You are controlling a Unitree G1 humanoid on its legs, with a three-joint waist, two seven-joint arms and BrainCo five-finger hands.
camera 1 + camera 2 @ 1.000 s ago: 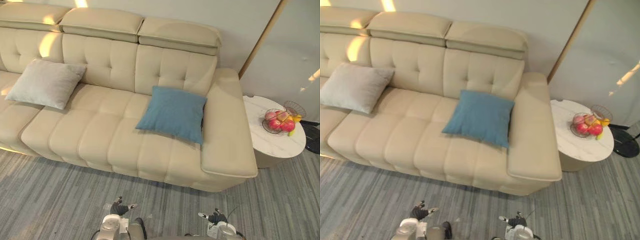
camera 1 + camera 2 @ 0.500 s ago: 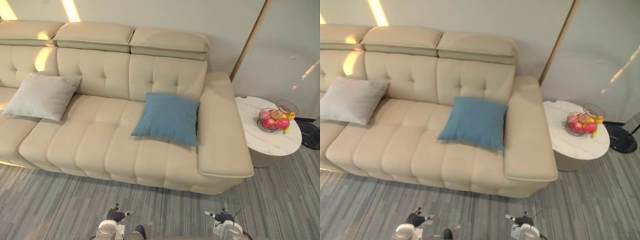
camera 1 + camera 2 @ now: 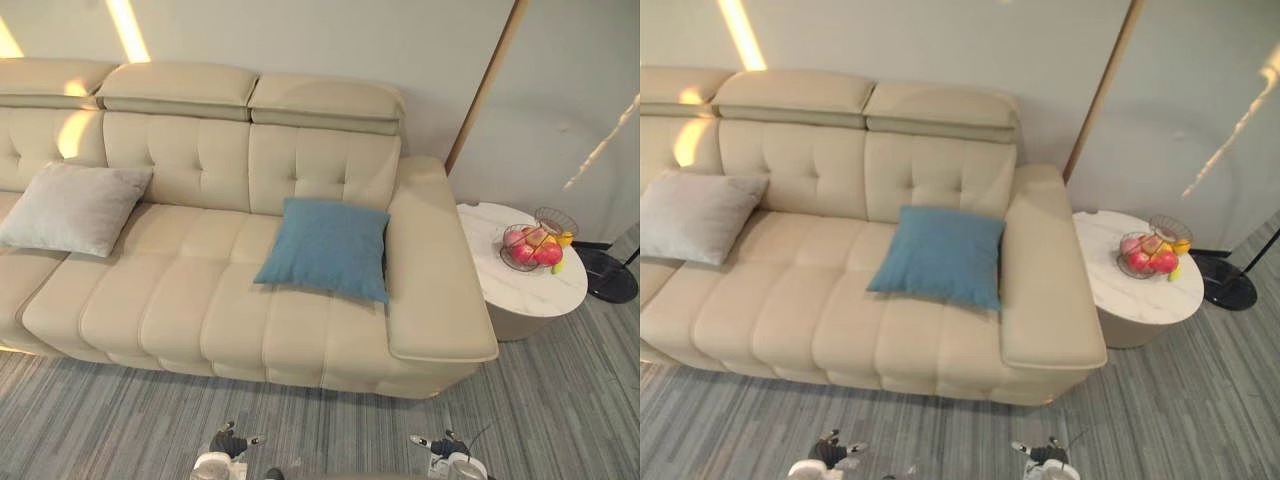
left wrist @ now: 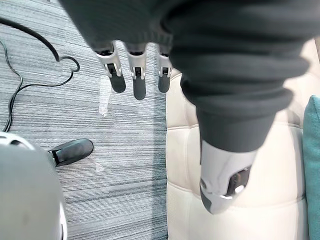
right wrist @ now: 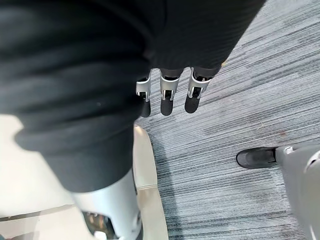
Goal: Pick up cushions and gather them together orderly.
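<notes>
- A long cream sofa [image 3: 200,300] stands against a pale wall. Its seat and back are padded, the back button-tufted, with smooth leather-like upholstery and three flat headrest pads on top.
- A square blue cushion [image 3: 325,247] of woven-looking cloth leans against the sofa back at the right end of the seat, just beside the wide, flat armrest [image 3: 432,270].
- A pale grey cushion [image 3: 72,208], soft and slightly rumpled, lies tilted against the back at the sofa's left end, well apart from the blue one. Bare seat lies between them.
- To the right of the armrest is a round side table [image 3: 505,290] with a white marble-patterned top.
- On it sits a wire basket [image 3: 530,246] holding red and yellow fruit.
- A black round base [image 3: 608,276] rests on the floor beyond the table.
- Grey striped carpet [image 3: 100,420] covers the floor in front of the sofa.
- The left hand [image 4: 136,67] hangs low over the carpet by the sofa's front edge, fingers straight, holding nothing.
- The right hand [image 5: 169,92] hangs likewise over the carpet, fingers extended and empty.
</notes>
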